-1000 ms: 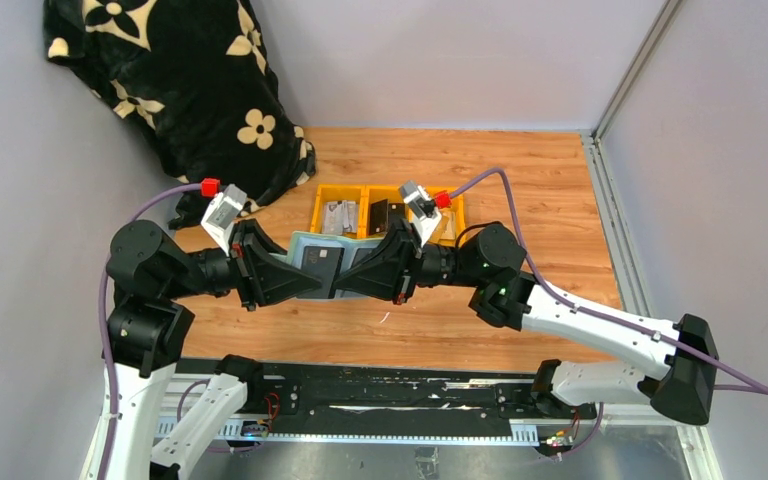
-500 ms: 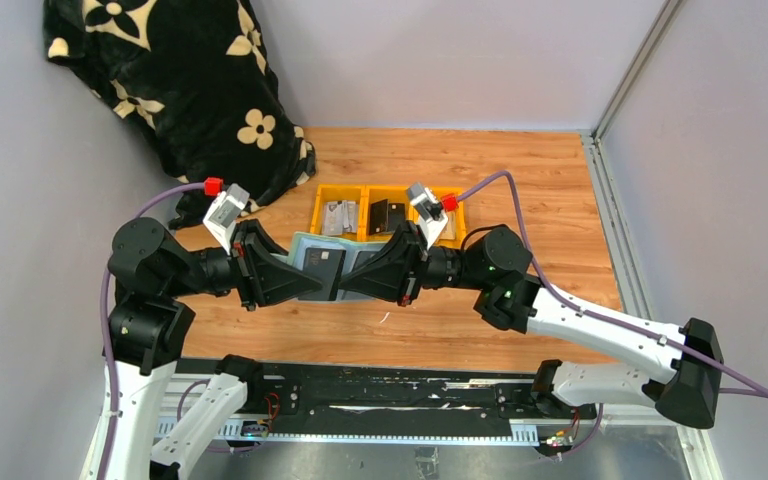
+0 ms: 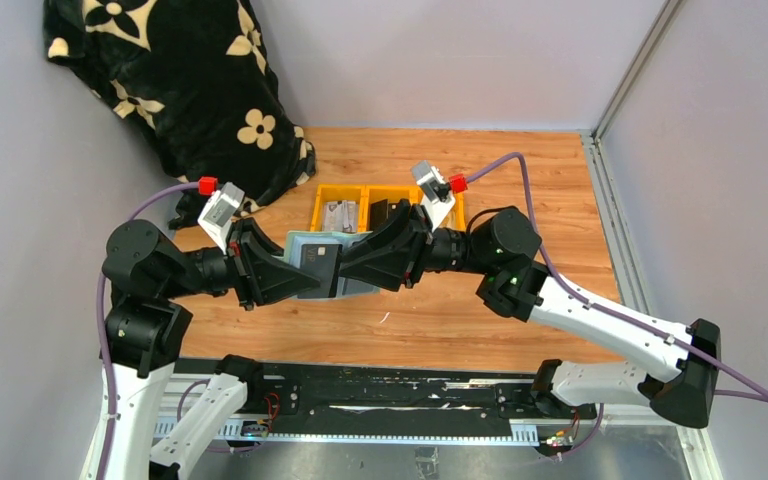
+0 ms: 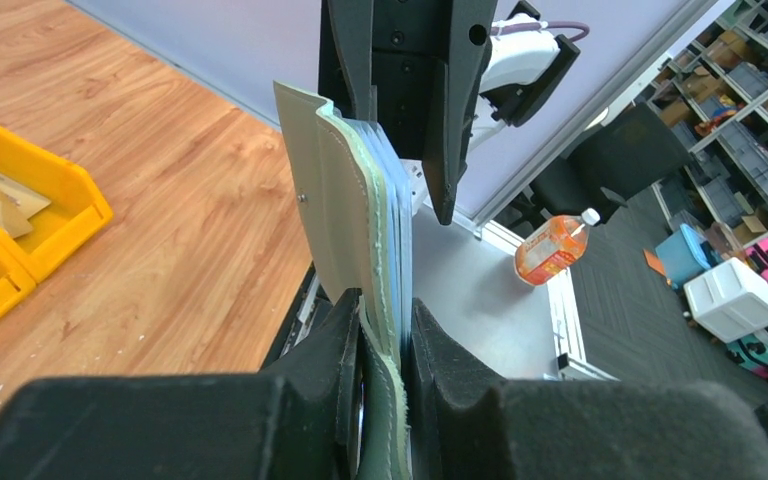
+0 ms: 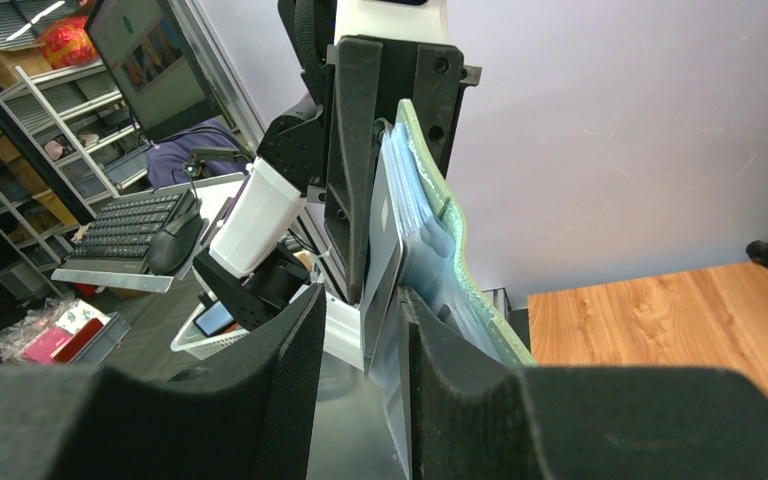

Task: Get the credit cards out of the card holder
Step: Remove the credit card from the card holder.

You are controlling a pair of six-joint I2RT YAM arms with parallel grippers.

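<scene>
The grey-green card holder hangs open between the two arms, above the table. My left gripper is shut on its left edge; in the left wrist view the holder stands edge-on, clamped between my left gripper's pads. My right gripper is over the holder's right half. In the right wrist view my right gripper is open astride a grey card that sticks out of the holder. A gap shows between the card and the left pad.
Yellow plastic bins stand behind the holder, with flat card-like items inside; one bin shows in the left wrist view. A black blanket with cream flowers lies at the back left. Walls close in the left, back and right.
My right gripper has risen a little and opened partway. The left gripper keeps its hold and has hardly moved.
</scene>
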